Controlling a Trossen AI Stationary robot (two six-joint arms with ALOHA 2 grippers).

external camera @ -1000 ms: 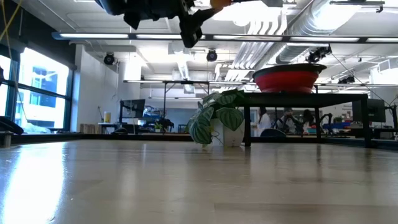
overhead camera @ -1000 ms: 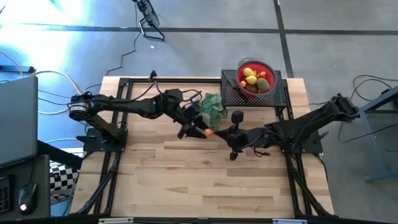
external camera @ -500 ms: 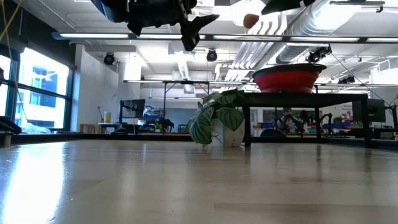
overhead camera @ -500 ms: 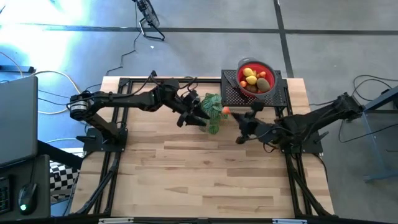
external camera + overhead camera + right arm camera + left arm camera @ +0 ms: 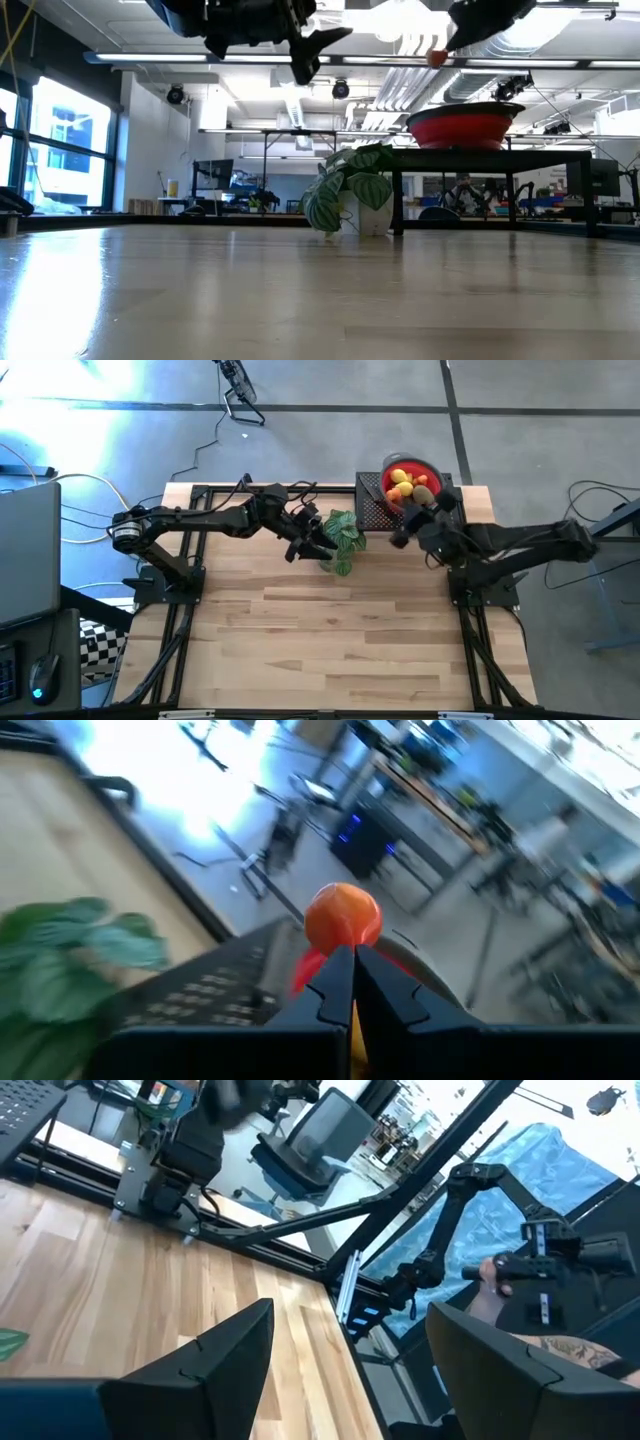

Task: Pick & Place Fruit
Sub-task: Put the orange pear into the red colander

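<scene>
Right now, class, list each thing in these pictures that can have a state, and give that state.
Right gripper: shut on orange fruit, raised beside the red bowl.
Left gripper: open, empty, raised near the plant.
Red bowl: upright on the black stand, holding several fruits.
Plant: upright on the table.

Open workshop under bright ceiling strip lights

A grey floor (image 5: 520, 430) with dark seams lay around the pale wooden surface (image 5: 320, 640); windows (image 5: 60, 150) stood at nine o'clock in the low view, ducts (image 5: 500, 45) ran overhead, and an office chair (image 5: 320, 1145) waited beyond the surface's edge.
</scene>
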